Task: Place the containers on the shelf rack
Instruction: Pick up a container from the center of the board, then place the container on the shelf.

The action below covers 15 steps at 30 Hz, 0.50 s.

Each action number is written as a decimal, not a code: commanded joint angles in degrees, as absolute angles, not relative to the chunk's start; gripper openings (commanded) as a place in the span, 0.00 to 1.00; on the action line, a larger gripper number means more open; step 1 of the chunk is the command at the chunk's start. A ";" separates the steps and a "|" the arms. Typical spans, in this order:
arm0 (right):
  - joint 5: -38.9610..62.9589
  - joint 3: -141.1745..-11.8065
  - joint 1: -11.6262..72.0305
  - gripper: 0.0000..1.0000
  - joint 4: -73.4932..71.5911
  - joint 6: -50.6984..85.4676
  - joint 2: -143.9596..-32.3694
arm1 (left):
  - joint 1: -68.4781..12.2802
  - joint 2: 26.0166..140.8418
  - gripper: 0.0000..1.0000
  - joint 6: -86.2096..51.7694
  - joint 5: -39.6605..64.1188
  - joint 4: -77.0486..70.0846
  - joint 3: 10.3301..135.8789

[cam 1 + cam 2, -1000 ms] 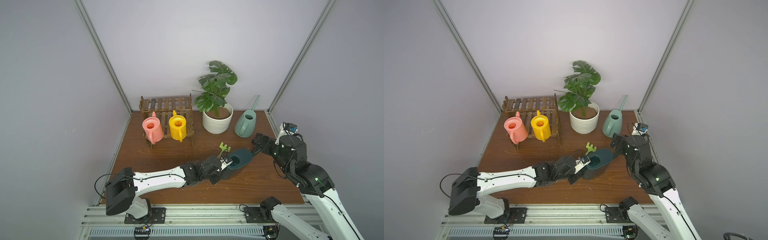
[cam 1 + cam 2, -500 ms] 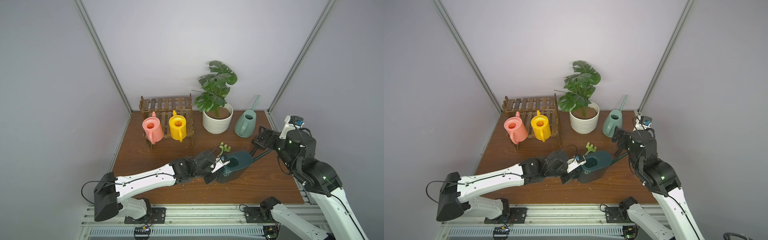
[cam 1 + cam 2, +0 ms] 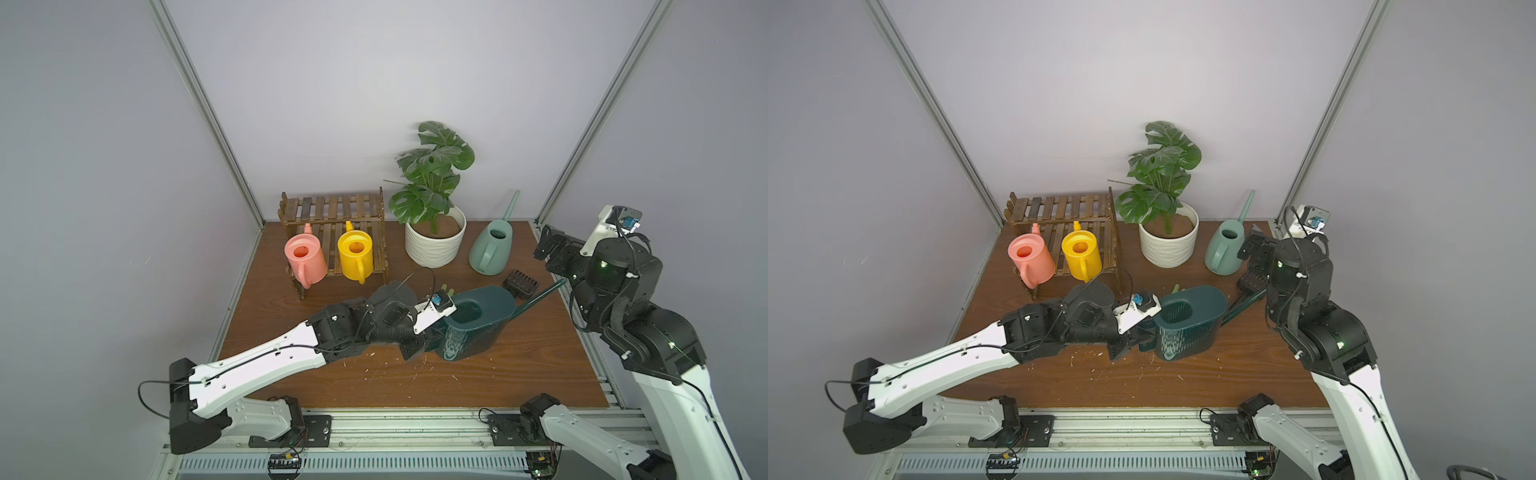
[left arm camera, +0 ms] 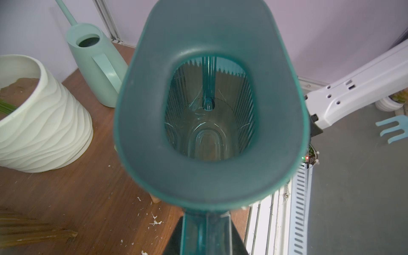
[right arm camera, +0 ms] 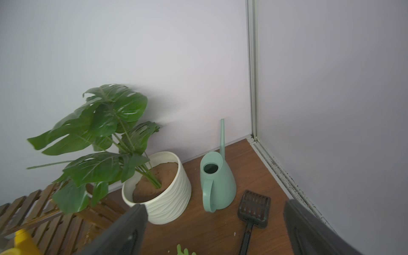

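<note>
The dark teal ribbed watering can (image 3: 478,328) (image 3: 1187,324) (image 4: 209,176) hangs tilted above the middle of the table, spout toward the right arm. My left gripper (image 3: 432,338) (image 3: 1142,338) (image 4: 207,238) is shut on its handle. The pink can (image 3: 305,259) and the yellow can (image 3: 355,253) stand on the lower tier of the shelf rack (image 3: 332,208) (image 3: 1059,205). The mint-green can (image 3: 490,249) (image 3: 1225,249) (image 5: 218,187) stands on the table at the back right. My right gripper (image 3: 552,255) (image 3: 1252,257) (image 5: 212,242) hovers open and empty beside it.
A white ribbed pot (image 3: 434,245) (image 5: 167,198) with a leafy plant stands between the rack and the mint-green can. A black scoop (image 3: 521,282) (image 5: 254,207) and a small green fork (image 5: 183,250) lie behind the teal can. Crumbs dot the front of the table (image 3: 395,374).
The left arm has raised the dark teal can off the table. The right gripper has drawn back from the can, up and to the right, staying open.
</note>
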<state>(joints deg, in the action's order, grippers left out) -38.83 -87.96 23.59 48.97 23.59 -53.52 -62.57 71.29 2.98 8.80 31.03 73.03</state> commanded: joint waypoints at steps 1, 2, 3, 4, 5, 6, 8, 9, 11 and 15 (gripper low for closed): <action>-47.31 -89.64 23.38 0.99 47.31 20.48 -54.11 | -59.89 69.12 0.00 0.69 10.39 28.52 75.86; -49.16 -90.21 23.36 0.99 47.29 20.07 -54.59 | -59.63 69.09 0.00 0.53 10.00 28.55 76.04; -51.33 -90.63 23.18 0.99 47.29 19.86 -55.03 | -59.41 69.01 0.00 0.38 9.46 28.55 76.30; -54.20 -90.88 22.88 0.99 47.43 19.96 -55.39 | -59.27 69.13 0.00 0.25 9.26 28.49 76.57; -57.18 -91.21 22.14 0.99 47.63 20.03 -55.81 | -59.20 69.13 0.00 -0.02 9.23 28.54 76.84; -58.37 -91.43 21.33 0.99 47.70 19.99 -56.05 | -59.11 69.24 0.00 -0.12 9.36 28.54 77.02; -58.41 -91.58 19.63 0.99 47.45 19.97 -56.57 | -59.00 69.34 0.00 -0.18 9.15 28.50 77.20; -57.76 -91.50 18.44 0.99 47.37 19.70 -57.18 | -58.97 69.27 0.00 -0.11 8.79 28.49 77.38; -55.00 -91.49 15.34 0.99 47.33 19.07 -58.75 | -58.81 69.02 0.00 0.00 8.02 28.54 78.00; -45.49 -90.10 8.27 0.99 46.78 19.44 -61.08 | -58.26 68.68 0.00 0.03 6.95 29.51 80.63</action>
